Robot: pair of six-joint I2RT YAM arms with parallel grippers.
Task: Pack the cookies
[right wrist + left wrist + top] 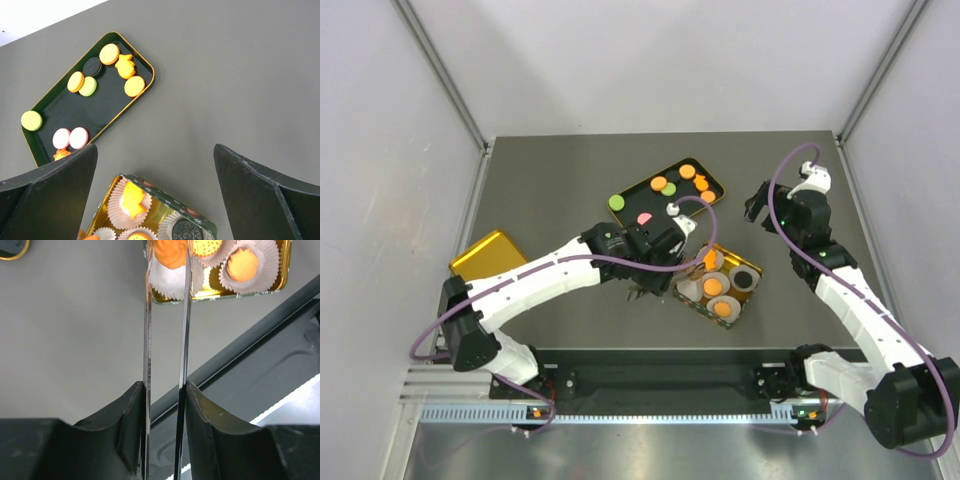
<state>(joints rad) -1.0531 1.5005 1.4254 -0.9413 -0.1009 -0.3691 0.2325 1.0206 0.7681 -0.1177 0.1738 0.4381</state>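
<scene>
Narrow left end effector (169, 247) opens, empty, over the tin's (283, 270) paper cup (170, 282); right end effector (155, 150) wide, farther.

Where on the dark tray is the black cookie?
In the right wrist view the black cookie lies near the dark tray's upper end, just left of a round orange cookie.

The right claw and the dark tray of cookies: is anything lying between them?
No. The top external view shows only bare grey table between the right gripper and the dark tray holding the cookies.
</scene>
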